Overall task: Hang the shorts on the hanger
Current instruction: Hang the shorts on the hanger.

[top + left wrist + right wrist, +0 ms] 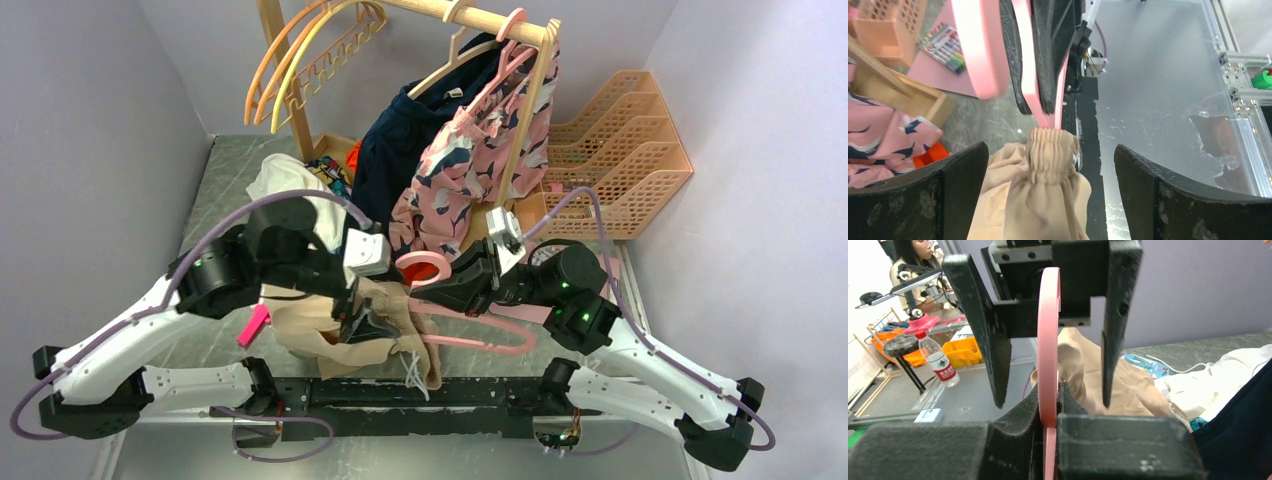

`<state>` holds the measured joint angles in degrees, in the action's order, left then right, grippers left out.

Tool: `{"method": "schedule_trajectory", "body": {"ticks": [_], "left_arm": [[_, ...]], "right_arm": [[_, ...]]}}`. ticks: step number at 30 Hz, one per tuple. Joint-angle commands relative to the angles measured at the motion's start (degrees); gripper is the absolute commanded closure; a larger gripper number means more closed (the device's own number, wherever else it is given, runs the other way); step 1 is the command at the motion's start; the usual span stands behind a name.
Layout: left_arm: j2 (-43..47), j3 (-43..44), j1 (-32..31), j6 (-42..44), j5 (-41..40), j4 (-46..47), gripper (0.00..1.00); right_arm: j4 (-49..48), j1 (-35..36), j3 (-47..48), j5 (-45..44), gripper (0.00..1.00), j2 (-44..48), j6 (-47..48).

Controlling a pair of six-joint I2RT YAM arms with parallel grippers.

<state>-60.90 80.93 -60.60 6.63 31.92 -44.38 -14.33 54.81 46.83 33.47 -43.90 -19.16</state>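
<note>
The shorts lie bunched beneath your left gripper, whose jaws stand wide apart around the waistband, which meets the hanger clamped in your right gripper. Tilt or lift that hanger now and the unheld fabric may slide off. What the peach mesh trays at far right hold, you cannot tell.

Our left arm reaches in from its base and bends at the wrist, so our left hand points mostly sideways with its fingers spread wide and nothing pinched between them. Our right arm folds inward, and our right hand points toward the left one, jaws pressed together on the hanger. The two hands sit close, fingertips facing each other.
</note>
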Motion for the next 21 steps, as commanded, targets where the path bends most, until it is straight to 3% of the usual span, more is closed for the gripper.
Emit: {"method": "schedule_trajectory", "body": {"ticks": [1, 10, 16, 21], "left_arm": [[4.77, 1.25, -0.23, -1.44, -3.98, 0.17, 0.01], [4.33, -1.08, -0.23, -3.14, -4.89, -4.46, 0.02], [0.99, -0.12, -0.27, -2.15, -5.49, -6.35, 0.11], [0.51, -0.28, -0.22, -1.31, -6.79, -6.17, 0.13]], "right_arm": [[-2.67, 0.26, 1.25, -2.05, 1.0, 1.9, 1.11], [0.24, 0.18, 2.76, -3.17, 1.0, 1.36, 3.79], [0.19, 0.21, 3.27, -2.63, 1.0, 0.79, 3.86], [0.2, 0.3, 3.36, -2.37, 1.0, 1.3, 3.74]]}}
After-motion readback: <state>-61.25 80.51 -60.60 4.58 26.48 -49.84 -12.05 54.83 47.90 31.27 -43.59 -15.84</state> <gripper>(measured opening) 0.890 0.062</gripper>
